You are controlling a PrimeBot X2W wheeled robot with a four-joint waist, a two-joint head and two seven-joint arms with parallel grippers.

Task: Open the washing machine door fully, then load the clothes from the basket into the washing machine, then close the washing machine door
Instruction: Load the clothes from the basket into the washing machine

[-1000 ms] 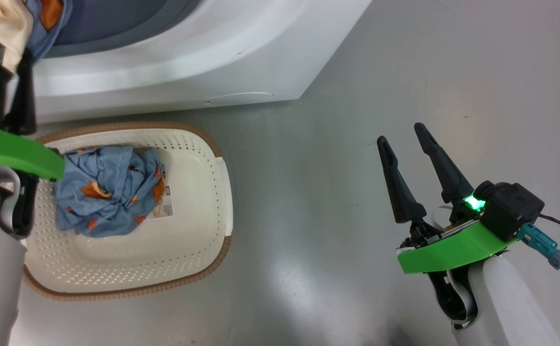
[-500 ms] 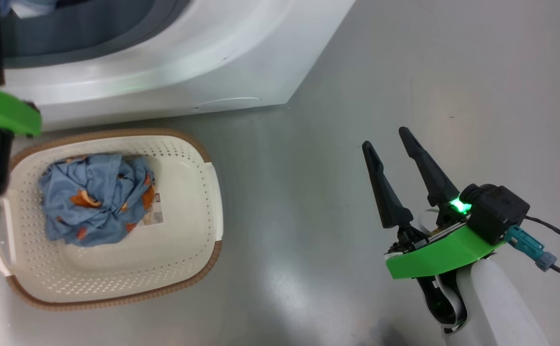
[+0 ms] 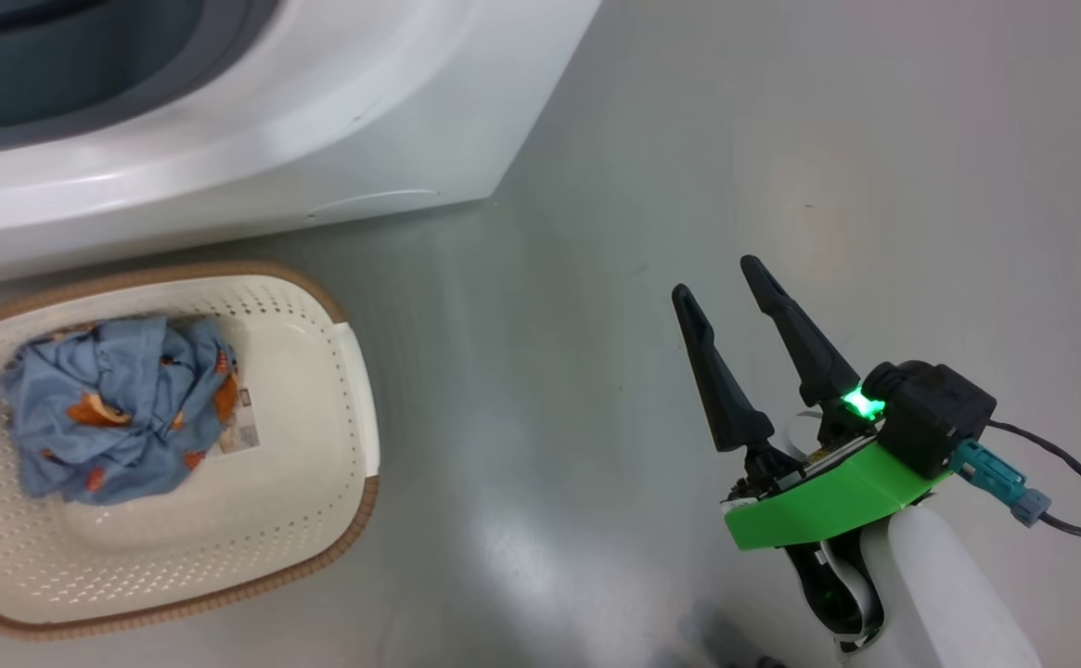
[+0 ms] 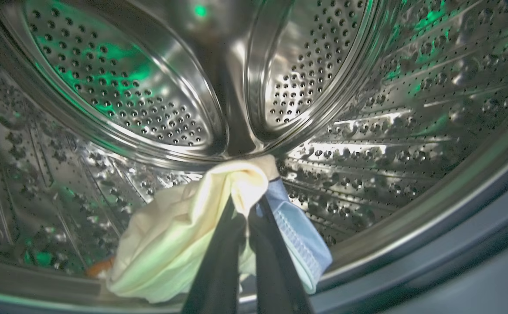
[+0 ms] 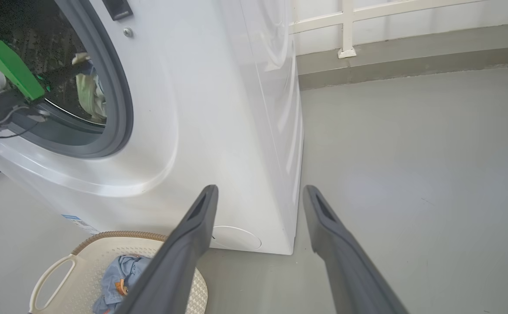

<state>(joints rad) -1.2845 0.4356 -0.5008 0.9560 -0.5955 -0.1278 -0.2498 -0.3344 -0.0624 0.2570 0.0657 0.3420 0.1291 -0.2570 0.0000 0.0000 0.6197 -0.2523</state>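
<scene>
Now the left fingers (image 4: 219,270) pinch a soft, light garment (image 4: 179,244) in the drum (image 4: 118,87), the right fingers (image 3: 719,390) gape empty, and the basket (image 3: 313,482) bundle (image 3: 113,408) likely suits a pinch on a raised fold.

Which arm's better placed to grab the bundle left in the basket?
Probably right: the right pincer is open and free over the floor beside the basket holding the bundle. The left pincer is inside the drum, shut on a garment.

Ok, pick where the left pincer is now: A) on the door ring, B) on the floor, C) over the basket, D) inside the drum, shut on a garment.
D: the left wrist view shows the left pincer shut on a cream and blue garment inside the steel drum.
</scene>
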